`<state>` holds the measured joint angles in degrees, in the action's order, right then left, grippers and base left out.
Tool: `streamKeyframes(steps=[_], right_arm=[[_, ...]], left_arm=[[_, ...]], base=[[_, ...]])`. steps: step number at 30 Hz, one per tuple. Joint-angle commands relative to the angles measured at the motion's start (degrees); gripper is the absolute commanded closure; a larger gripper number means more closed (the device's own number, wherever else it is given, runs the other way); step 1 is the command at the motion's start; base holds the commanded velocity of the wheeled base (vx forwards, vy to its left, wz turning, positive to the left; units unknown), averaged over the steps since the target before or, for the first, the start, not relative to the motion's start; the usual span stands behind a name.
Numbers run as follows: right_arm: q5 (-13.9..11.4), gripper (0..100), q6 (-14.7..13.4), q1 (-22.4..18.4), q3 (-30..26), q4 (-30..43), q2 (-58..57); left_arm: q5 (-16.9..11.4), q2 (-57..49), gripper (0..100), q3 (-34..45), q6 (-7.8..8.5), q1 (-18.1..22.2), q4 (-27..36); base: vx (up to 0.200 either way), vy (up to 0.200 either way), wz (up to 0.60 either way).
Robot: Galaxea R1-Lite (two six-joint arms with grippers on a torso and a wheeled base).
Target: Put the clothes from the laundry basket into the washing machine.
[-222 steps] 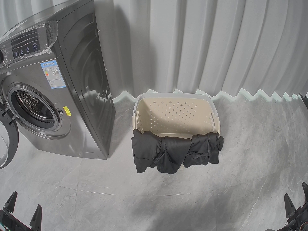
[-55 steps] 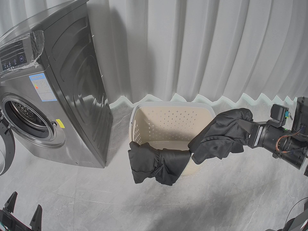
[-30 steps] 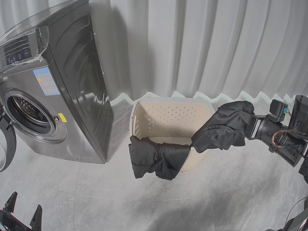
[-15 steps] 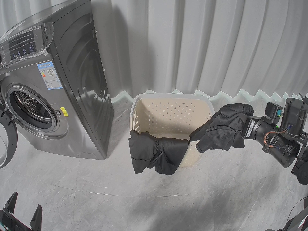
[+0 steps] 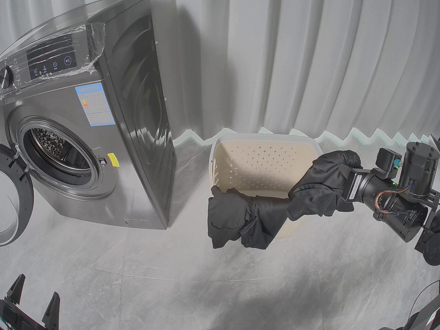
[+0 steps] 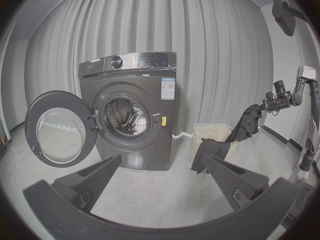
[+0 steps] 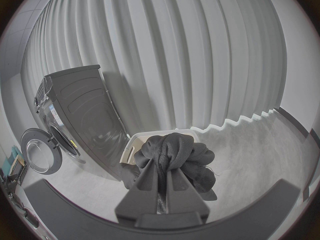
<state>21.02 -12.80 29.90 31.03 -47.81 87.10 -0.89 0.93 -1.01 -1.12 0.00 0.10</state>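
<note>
The right pincer (image 7: pixel 162 165) is clamping a bunched end of the black garment (image 5: pixel 256 211), which is draping over the near rim of the laundry basket (image 5: pixel 263 136) beside the washing machine (image 5: pixel 133 115). Matte, creased and limp, it is probably handling as light, soft cloth; a thick fold suits gripping. The left pincer (image 6: pixel 160 157) is standing apart.

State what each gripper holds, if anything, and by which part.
Right gripper: the black garment, by one bunched end; the rest drapes over the basket. Left gripper: nothing.
</note>
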Motion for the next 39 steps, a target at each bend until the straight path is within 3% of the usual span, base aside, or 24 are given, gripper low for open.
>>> streamKeyframes(steps=[1,39], right_arm=[[0.1,100,0.0,0.0,0.1,0.0,0.0],[0.0,100,-0.1,0.6,-0.2,0.0,0.0]], left_arm=[[0.0,-0.8,0,0.9,0.07,0.0,0.0],[0.0,-0.8,0,0.9,-0.28,0.0,0.0]], base=[[0.000,0.200,0.00],[0.000,0.200,0.00]])
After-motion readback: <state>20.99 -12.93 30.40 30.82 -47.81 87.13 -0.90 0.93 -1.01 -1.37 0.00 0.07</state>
